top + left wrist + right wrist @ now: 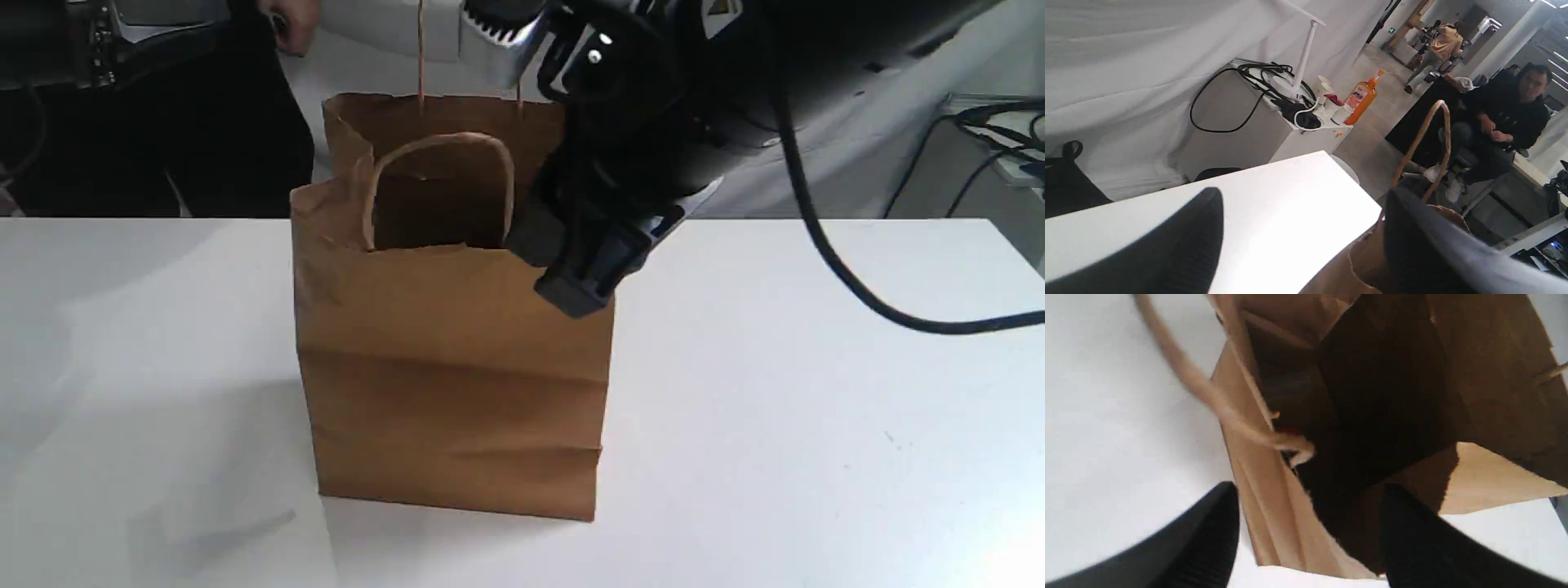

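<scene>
Right jaws: spread wide and gripping nothing. The right gripper [1308,488] straddles the top edge of the paper bag [449,367] near a corner, with one finger outside the wall and the other over the dark inside.
Left jaws: also apart and empty. The left gripper [1304,194] hangs up and off to the left of the bag, clear of the paper.
Bag: stands upright on its flat base with its mouth open, near the middle of the white tabletop [816,408]. The front wall is creased across.
Handles: the near handle [441,140] arches up from the front rim. The far handle [420,57] runs straight up, and its top is out of the exterior view.
Contents: too dark to make out.
Feel: probably thin kraft paper, light, soft-walled and easily crumpled. It is not slippery, though the rim could tear under a hard pinch.
Where to hold: the twisted handles look like the strongest points. The folded rim near a corner is next best, since the doubled paper there is stiffer.
Risk: a sideways pull high up would likely tip the bag or slide it over the smooth tabletop.
</scene>
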